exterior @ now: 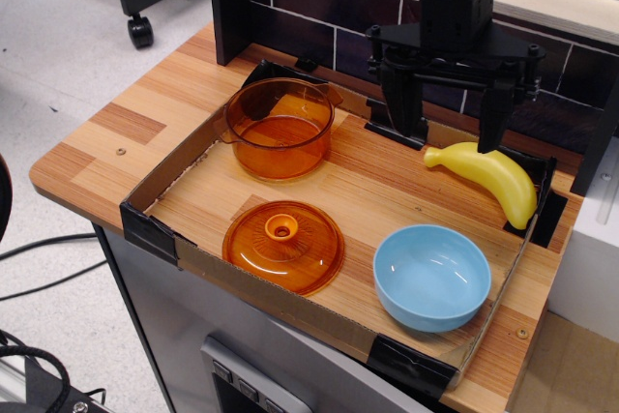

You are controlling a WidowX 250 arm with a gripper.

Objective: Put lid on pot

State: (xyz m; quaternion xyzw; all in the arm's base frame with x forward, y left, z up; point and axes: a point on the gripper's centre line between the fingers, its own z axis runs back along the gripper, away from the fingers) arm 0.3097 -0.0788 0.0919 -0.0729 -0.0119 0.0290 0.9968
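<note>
The lid (283, 245), a transparent amber-orange disc with a small ring knob, lies flat at the front left of the cardboard tray (290, 305). The pot (279, 128), deep and amber-orange with small side handles, stands upright and uncovered at the back left, apart from the lid. My gripper (450, 132) hangs at the back right of the tray, above the wood, to the right of the pot. Its two black fingers (404, 103) are spread wide and hold nothing.
A yellow banana (490, 179) lies at the back right, just in front of and under my right finger. A light blue bowl (431, 276) stands at the front right. A dark brick-pattern wall (319, 7) runs behind the tray. A black post (229, 2) stands at the back left.
</note>
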